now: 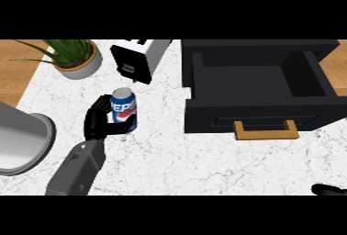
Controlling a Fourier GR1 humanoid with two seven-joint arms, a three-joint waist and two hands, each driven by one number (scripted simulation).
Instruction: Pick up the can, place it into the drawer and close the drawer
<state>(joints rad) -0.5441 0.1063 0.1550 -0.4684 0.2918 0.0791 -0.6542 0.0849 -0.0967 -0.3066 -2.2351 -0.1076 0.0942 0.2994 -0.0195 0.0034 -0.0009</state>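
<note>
Can upright on counter, left hand curled round it from its left. Lift straight, carry right over open drawer, keep upright. Right hand barely visible, can't tell.

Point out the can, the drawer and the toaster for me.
can [125, 111], head view, blue side label.
drawer [254, 115], head view, front panel above the handle.
toaster [129, 59], head view, black end face.
</note>
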